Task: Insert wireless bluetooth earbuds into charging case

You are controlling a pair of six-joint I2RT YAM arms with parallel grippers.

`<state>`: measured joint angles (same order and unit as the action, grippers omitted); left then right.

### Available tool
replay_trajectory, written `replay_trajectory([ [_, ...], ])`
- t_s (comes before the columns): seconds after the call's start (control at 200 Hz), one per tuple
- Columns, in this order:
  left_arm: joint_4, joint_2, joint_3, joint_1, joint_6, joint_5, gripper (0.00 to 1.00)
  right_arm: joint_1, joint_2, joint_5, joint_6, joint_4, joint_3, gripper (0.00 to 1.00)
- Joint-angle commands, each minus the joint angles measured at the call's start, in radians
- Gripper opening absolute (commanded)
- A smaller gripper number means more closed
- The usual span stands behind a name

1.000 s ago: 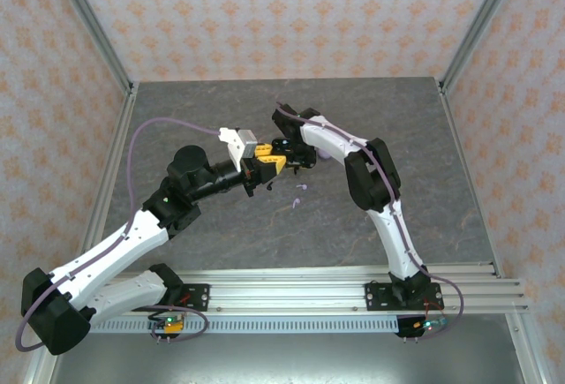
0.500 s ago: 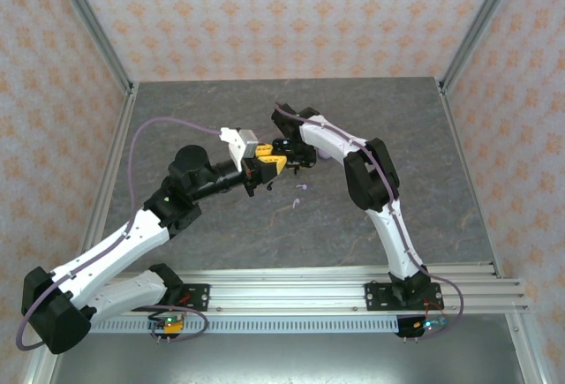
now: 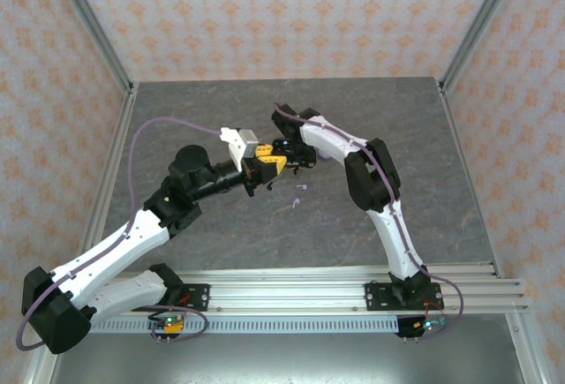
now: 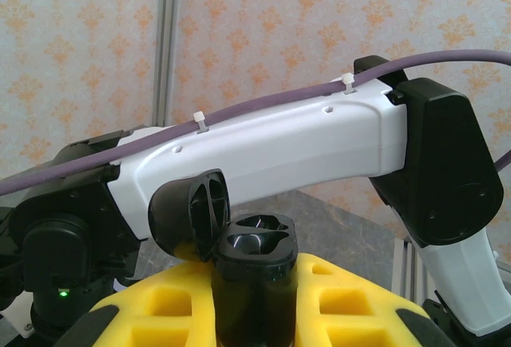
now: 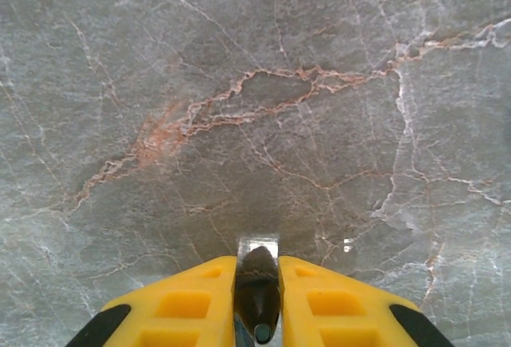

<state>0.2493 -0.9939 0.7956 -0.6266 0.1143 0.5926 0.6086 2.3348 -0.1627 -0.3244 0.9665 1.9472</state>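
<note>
Within right hand (image 5: 257,266), black earbud (image 5: 257,297)

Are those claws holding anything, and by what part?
Left gripper grips the open black case by its body; right gripper pinches a black earbud, part unclear.

We see a black charging case (image 4: 255,245) upright, its lid (image 4: 192,211) swung open, clamped in the left tool (image 4: 255,315). A black earbud (image 5: 257,303) sits pinched in the right tool (image 5: 257,274). Pale lilac earbuds (image 3: 301,187) lie near the desk's (image 3: 221,243) middle.
</note>
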Motion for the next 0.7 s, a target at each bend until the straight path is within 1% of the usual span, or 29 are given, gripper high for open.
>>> replay_trajectory([
  [0.0, 0.007, 0.003, 0.029, -0.004, 0.007, -0.013, 0.02, -0.019, -0.028, 0.035, 0.007, 0.009, -0.066, 0.18],
  [0.375, 0.002, -0.001, 0.029, -0.004, 0.010, -0.025, 0.02, -0.071, -0.133, -0.007, 0.072, -0.091, -0.185, 0.18],
  [0.556, -0.008, -0.012, 0.029, -0.005, 0.016, -0.058, 0.02, -0.114, -0.223, -0.080, 0.086, -0.195, -0.294, 0.18],
  [0.691, -0.015, -0.033, 0.041, -0.004, 0.028, -0.078, 0.02, -0.143, -0.293, -0.110, 0.089, -0.260, -0.364, 0.18],
])
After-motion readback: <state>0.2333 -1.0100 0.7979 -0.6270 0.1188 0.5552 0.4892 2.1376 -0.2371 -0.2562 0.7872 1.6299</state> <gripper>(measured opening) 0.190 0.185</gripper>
